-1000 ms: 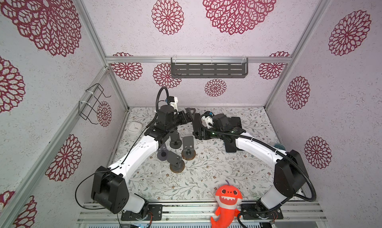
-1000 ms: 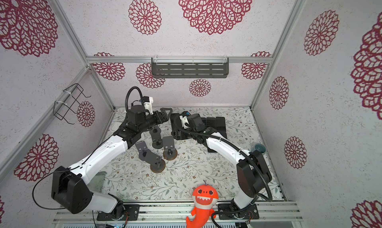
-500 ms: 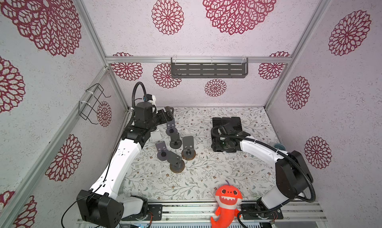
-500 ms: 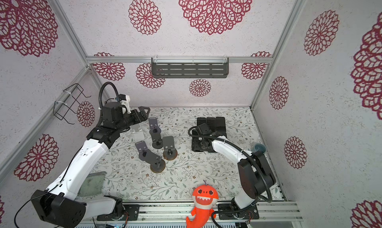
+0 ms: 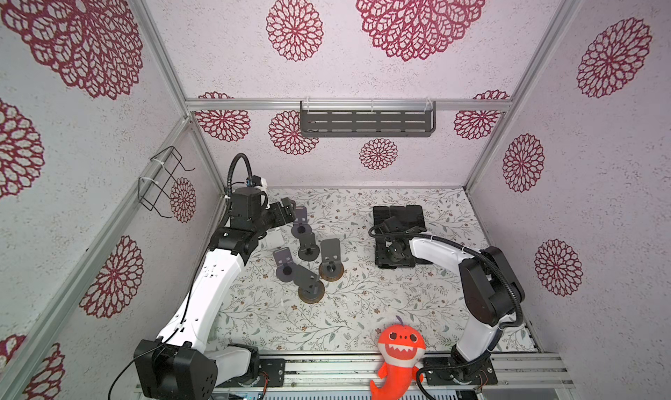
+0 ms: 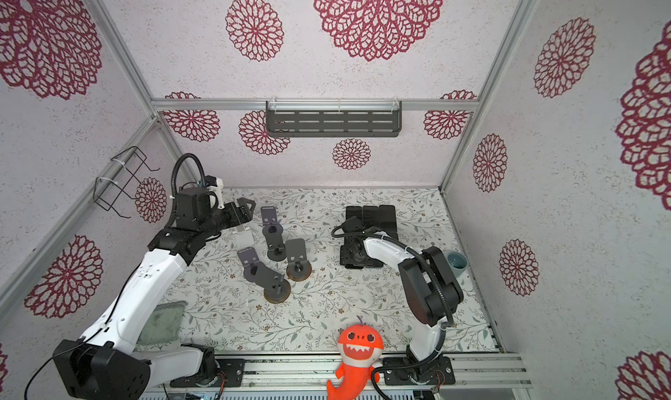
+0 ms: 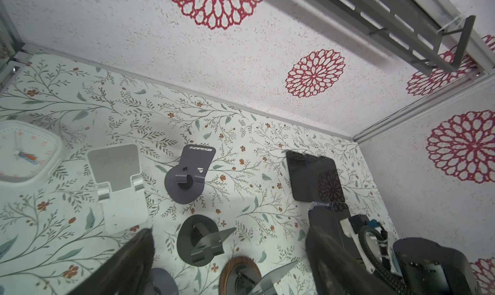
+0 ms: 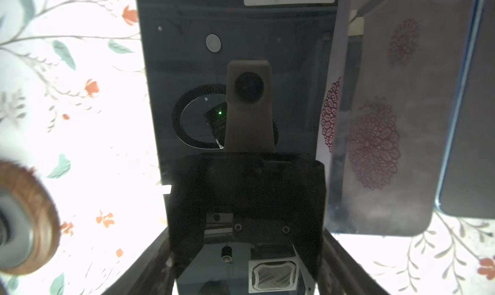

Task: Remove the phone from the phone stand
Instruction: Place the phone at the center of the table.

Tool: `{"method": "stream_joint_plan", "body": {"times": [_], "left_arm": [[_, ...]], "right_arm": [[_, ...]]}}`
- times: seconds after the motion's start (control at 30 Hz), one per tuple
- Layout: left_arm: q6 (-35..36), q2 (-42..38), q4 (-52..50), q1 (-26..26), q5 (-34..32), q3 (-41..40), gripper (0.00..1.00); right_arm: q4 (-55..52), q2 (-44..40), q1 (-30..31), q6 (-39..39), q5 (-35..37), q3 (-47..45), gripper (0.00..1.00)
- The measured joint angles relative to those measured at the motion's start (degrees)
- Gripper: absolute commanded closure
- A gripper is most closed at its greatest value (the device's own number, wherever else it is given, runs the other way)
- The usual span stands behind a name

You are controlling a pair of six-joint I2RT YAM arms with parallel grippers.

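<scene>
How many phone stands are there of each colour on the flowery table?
White plastic phone stand: 1
Purple-grey stands with round bases: 2
Dark grey stand on a black round base: 1
Grey stands on round wooden bases: 2
Total: 6

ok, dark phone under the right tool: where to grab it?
Its two long side edges, straight down from above. The phone looks to lie flat on the table, glossy face up, so only the edges are free. A neighbouring phone lies close along one edge, leaving little room there. The right tool sits astride it this way.
</scene>
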Motion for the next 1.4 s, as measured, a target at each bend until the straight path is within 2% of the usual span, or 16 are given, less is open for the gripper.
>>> {"method": "stream_joint_plan", "body": {"times": [0.47, 0.7, 0.87, 1.13, 1.4], "left_arm": [[1.46, -4.24, -0.5, 2.29, 0.09, -2.56, 0.09], [1.22, -4.63, -0.26, 3.1, 0.79, -2.71, 0.1], [0.81, -4.72, 0.44, 3.58, 1.36, -3.37, 0.1], [0.35, -5.29, 0.74, 4.48, 1.46, -4.33, 0.09], [0.09, -5.97, 1.25, 5.07, 2.29, -4.42, 0.09]], "right_arm": [[-1.75, 4.85, -0.63, -0.02, 1.68, 3.98, 0.5], [-2.12, 5.25, -0.63, -0.04, 1.77, 3.98, 0.37], [-2.16, 5.35, -0.63, -0.09, 1.95, 3.98, 0.31], [-2.14, 5.49, -0.63, -0.11, 1.95, 3.98, 0.24], [-2.16, 5.62, -0.63, -0.15, 2.05, 3.98, 0.22]]}}
